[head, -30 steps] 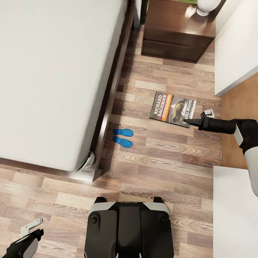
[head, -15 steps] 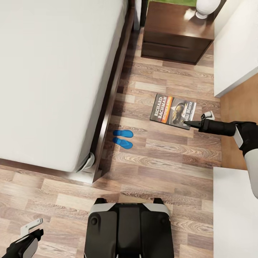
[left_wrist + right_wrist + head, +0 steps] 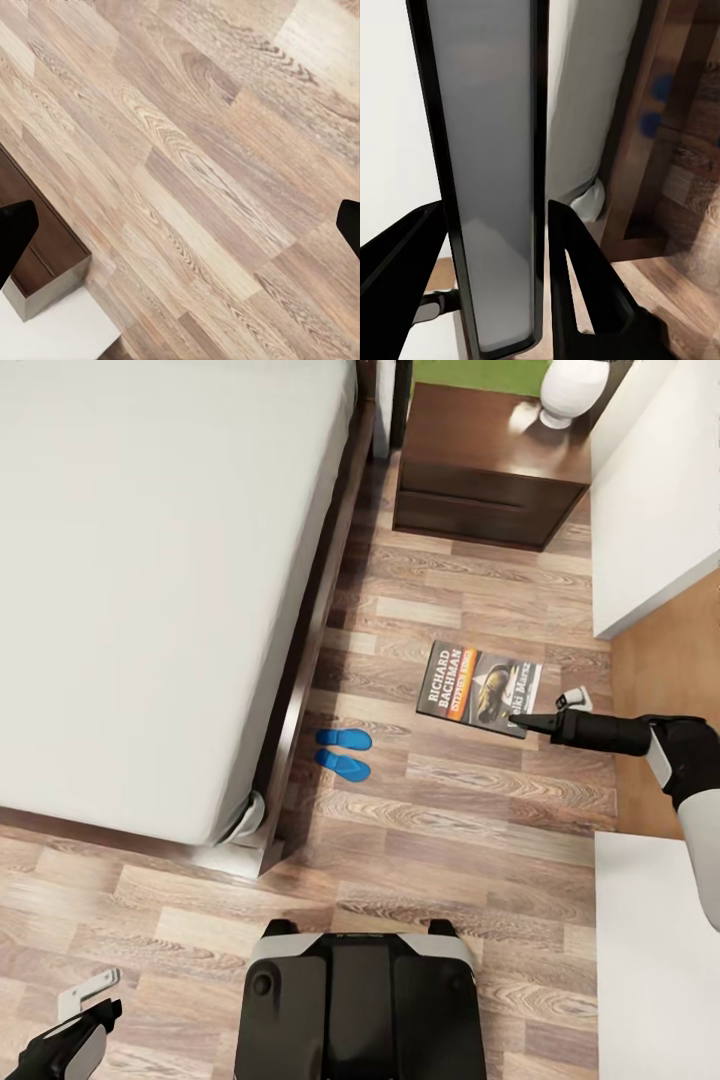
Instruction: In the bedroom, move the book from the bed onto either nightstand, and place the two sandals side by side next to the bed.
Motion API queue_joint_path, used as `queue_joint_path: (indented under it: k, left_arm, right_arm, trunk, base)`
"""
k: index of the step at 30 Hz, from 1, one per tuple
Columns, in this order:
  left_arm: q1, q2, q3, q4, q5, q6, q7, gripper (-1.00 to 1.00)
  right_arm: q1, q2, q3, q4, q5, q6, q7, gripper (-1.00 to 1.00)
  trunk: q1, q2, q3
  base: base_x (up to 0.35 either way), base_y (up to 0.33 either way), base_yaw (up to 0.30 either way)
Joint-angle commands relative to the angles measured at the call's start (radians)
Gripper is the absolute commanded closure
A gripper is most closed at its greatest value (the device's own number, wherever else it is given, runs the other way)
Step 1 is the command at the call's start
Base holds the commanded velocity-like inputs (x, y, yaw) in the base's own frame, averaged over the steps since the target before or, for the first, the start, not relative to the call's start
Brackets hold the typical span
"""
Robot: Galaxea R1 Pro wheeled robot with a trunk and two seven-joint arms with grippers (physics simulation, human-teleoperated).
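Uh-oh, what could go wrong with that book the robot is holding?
The right gripper pinches the book near just one edge, so it might slip and drop to the floor. On the nightstand, a white rounded thing stands near one corner; the book could bump it.

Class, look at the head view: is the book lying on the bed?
No, the book is off the bed, beside the sandals.

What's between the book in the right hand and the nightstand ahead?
Nothing visible. The right hand holds the book by its edge above the wood floor, and the nightstand lies straight ahead. A white object sits on its far corner, away from the near edge.
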Motion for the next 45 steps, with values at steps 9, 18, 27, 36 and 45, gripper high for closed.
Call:
queue_joint_path:
  k: [9,18,27,36,45]
  left_arm:
    - [0.001,0.0,-0.002,-0.002,0.009,0.004,0.003,-1.0]
    - [0.004,-0.002,-0.002,-0.002,0.008,-0.006,0.003,-1.0]
    - [0.005,-0.018,-0.002,0.008,0.007,-0.032,0.003,-1.0]
    - [0.013,-0.023,-0.002,0.016,0.007,-0.036,0.003,-1.0]
    - [0.024,-0.024,-0.002,0.021,0.006,-0.037,0.002,-1.0]
  right_arm:
    - [0.029,0.001,-0.003,0.005,0.001,0.013,0.004,1.0]
    - [0.062,0.0,-0.006,0.011,0.001,0.014,0.004,1.0]
    - [0.113,0.001,-0.007,0.012,0.002,0.01,0.004,1.0]
    - [0.178,-0.002,-0.011,0.012,0.002,0.009,0.004,1.0]
    - [0.286,-0.001,-0.046,0.012,0.003,0.008,0.004,1.0]
  trunk:
    - [0.001,-0.001,0.014]
    - [0.001,-0.001,0.028]
    - [0.001,-0.001,0.043]
    - [0.001,-0.001,0.057]
    - [0.001,-0.001,0.072]
  base:
    - [0.0,0.0,0.012]
    - [0.0,0.0,0.062]
    - [0.0,0.0,0.071]
    - [0.0,0.0,0.073]
    - [0.0,0.0,0.073]
